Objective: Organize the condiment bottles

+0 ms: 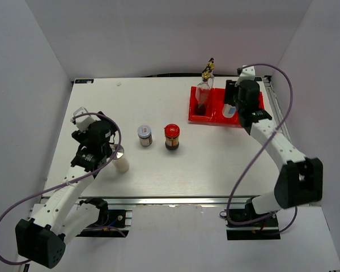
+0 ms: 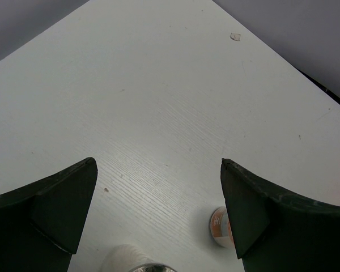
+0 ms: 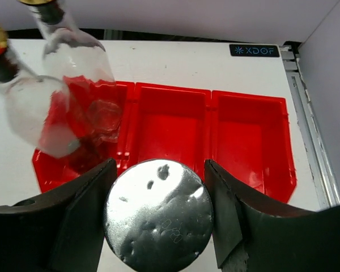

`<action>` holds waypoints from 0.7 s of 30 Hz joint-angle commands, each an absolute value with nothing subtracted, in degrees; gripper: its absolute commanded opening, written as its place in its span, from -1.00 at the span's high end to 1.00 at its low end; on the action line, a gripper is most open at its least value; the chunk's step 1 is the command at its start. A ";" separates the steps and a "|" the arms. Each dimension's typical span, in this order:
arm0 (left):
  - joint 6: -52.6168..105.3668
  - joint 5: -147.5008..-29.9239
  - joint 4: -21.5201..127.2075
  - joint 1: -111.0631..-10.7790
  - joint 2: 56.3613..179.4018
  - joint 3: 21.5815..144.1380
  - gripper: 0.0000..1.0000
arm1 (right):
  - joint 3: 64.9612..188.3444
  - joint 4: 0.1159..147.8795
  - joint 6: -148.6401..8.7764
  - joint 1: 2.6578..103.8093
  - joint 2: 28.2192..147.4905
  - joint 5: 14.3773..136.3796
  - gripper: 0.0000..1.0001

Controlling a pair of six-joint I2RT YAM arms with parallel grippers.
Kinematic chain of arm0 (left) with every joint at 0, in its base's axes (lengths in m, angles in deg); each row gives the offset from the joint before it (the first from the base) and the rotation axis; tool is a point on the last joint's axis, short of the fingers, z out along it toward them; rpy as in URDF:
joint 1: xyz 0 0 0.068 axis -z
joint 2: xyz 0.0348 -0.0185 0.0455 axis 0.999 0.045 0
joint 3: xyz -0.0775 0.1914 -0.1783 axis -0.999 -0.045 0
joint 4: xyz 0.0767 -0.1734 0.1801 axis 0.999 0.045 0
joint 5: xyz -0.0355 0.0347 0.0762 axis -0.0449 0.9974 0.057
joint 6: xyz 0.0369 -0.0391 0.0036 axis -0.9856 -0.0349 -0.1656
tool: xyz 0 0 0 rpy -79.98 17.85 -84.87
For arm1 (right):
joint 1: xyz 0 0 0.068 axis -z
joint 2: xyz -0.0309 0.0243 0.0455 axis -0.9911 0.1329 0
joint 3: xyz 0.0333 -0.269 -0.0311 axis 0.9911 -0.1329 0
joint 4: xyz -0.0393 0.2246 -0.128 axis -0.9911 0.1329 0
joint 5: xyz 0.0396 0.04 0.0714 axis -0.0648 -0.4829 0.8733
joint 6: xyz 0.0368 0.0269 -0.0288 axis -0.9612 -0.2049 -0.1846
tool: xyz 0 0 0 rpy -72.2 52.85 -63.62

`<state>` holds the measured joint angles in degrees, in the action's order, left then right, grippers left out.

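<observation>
Shaker (image 3: 158,221) gripped at red tray (image 3: 249,136).
Right gripper (image 3: 158,167) jaws pinch its silver cap at the bench's (image 1: 215,164) 2 o'clock; two glass bottles (image 1: 203,95) stand in the tray's end bin. Left gripper (image 2: 158,164) jaws gape wide by second shaker (image 1: 120,162) at 8 o'clock.

Bright red on the three-compartment tray (image 3: 249,141); clear glass with a gold pourer on the nearer glass bottle (image 3: 31,113) and again on the farther glass bottle (image 3: 79,56); white body under a silver cap on the left-hand shaker (image 1: 120,161); mottled silver cap on the right-hand shaker (image 3: 158,218); orange-and-white label on the silver-lidded jar (image 1: 144,137); dark body on the red-lidded jar (image 1: 171,139); white with faint wood grain on the table (image 2: 158,113); near-black on the left gripper (image 2: 158,164) and the right gripper (image 3: 158,167)
</observation>
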<state>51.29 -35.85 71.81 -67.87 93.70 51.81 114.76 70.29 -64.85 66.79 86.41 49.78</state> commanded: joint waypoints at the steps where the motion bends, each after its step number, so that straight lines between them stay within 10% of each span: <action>1: 51.71 -34.57 73.14 -68.26 93.19 54.11 -0.96 | 121.84 59.96 -64.44 67.59 92.27 49.38 0.75; 21: 52.58 -39.65 72.26 -68.26 97.58 56.39 -0.96 | 141.45 58.28 -63.38 69.88 121.55 43.57 0.50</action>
